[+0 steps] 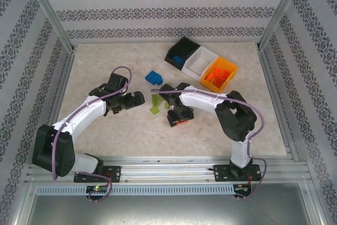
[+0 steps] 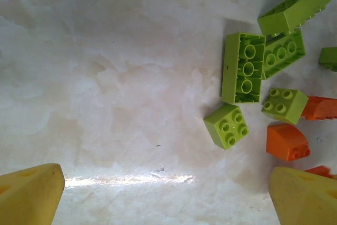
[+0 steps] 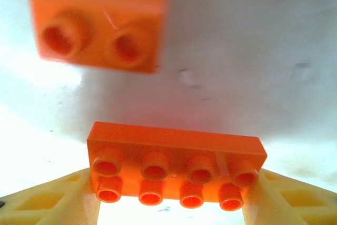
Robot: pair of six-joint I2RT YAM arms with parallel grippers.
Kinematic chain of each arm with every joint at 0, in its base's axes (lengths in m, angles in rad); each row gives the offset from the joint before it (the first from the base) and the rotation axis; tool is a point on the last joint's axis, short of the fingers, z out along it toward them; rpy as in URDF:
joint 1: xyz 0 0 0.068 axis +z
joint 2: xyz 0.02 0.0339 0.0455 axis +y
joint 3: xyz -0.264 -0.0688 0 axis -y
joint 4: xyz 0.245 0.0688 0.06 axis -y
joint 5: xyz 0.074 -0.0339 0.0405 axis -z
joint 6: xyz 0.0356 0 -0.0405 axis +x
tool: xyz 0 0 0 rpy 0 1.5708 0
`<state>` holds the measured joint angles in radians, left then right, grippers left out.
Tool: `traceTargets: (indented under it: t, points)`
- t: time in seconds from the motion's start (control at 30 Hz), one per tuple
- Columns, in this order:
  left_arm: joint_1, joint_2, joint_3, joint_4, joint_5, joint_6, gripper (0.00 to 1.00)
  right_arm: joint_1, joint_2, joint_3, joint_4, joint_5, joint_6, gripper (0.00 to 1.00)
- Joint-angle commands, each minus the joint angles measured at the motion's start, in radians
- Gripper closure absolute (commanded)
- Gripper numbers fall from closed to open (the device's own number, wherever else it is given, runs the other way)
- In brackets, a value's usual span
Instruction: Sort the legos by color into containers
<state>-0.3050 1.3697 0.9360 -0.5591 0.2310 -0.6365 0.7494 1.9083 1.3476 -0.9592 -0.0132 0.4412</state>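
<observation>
The orange eight-stud plastic brick (image 3: 176,154) looks glossy and smooth; the pale marble-patterned surface (image 2: 105,77) has a reflective sheen.

Pale marbled surface (image 1: 116,135) with legos and containers on it.
The three joined containers (image 1: 199,64) stand at the far side, a blue lego (image 1: 154,77) near them; lime green legos (image 2: 243,75) lie scattered mid-surface, orange legos (image 2: 287,142) just beside them, a flat orange lego (image 3: 176,175) held in the right gripper.

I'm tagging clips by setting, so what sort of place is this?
Probably a robotics lab test cell: a table boxed in by aluminium framing, wallpaper panels as backdrop, two robot arms bolted to a rail.
</observation>
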Motion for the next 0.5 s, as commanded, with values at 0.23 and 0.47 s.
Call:
traceTargets:
  t: [0.23, 0.47]
  points:
    - [0.013, -0.002, -0.014, 0.071, 0.016, -0.009, 0.0, -0.244, -0.135, 0.046, -0.035, -0.077, -0.016, 0.36]
    - [0.013, 0.063, 0.042, 0.082, 0.039, -0.005, 0.0, -0.468, -0.13, 0.149, -0.019, -0.158, -0.026, 0.36]
